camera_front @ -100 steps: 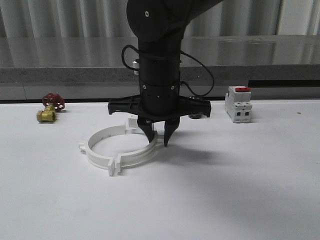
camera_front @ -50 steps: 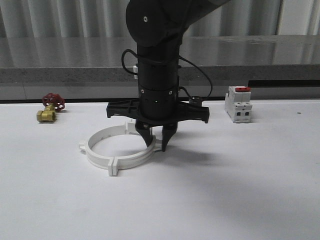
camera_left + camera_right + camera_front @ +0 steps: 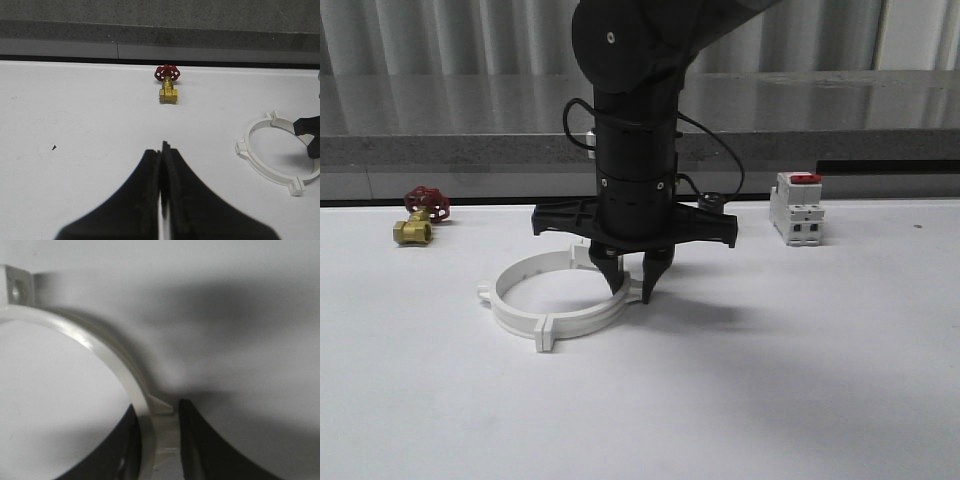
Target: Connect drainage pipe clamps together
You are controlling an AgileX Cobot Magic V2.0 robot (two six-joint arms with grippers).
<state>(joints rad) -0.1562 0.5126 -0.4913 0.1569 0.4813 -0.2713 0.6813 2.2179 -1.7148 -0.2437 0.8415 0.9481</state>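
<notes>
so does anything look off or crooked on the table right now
Nothing stands out. The two white clamp halves lie flat as a closed ring, tabs meeting at the near joint. The right gripper straddles the ring's right-side tabs. The left gripper is shut, away from it. The brass valve and breaker sit undisturbed at the back.

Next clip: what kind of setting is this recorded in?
Probably a lab or workshop test bench, not a home. A plain white table carries loose hardware samples: white pipe clamps, a brass valve with a red handwheel, and a breaker with a red switch. Behind, a grey ledge and corrugated wall.
</notes>
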